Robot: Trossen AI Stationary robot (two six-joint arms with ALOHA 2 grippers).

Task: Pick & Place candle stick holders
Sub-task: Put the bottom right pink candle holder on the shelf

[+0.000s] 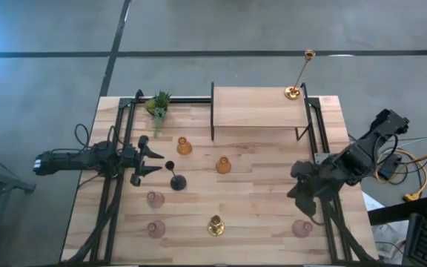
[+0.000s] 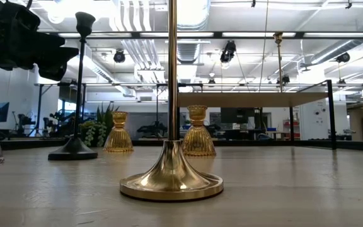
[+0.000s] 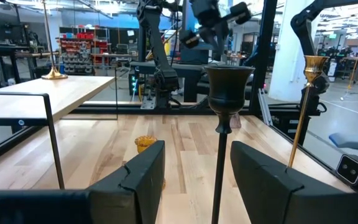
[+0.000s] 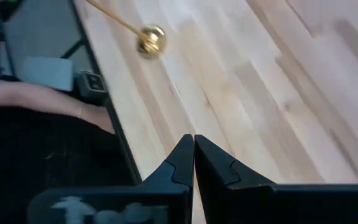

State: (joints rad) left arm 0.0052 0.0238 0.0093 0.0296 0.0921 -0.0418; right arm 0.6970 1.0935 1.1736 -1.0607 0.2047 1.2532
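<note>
The black stemmed holder (image 1: 176, 180) stands upright on its round base left of the table's middle. Its stem (image 3: 220, 168) shows just ahead of my left gripper (image 1: 159, 162), between the lines of its two open fingers, and nothing touches it. My right gripper (image 1: 301, 196) is shut and empty above the table's near right part, near a pink glass holder (image 1: 302, 228). One tall gold holder (image 1: 215, 225) stands near the front edge. The other gold holder (image 1: 295, 89) stands on the raised shelf (image 1: 258, 111). Two amber holders (image 1: 184, 146) (image 1: 223, 165) stand mid-table.
Two more pink glass holders (image 1: 155, 199) (image 1: 156, 229) stand at the near left. A small green plant (image 1: 158, 104) stands at the far left by the shelf. Black frame rails (image 1: 117, 185) (image 1: 319, 133) run along both table sides. Bare wood lies between the amber holders and my right gripper.
</note>
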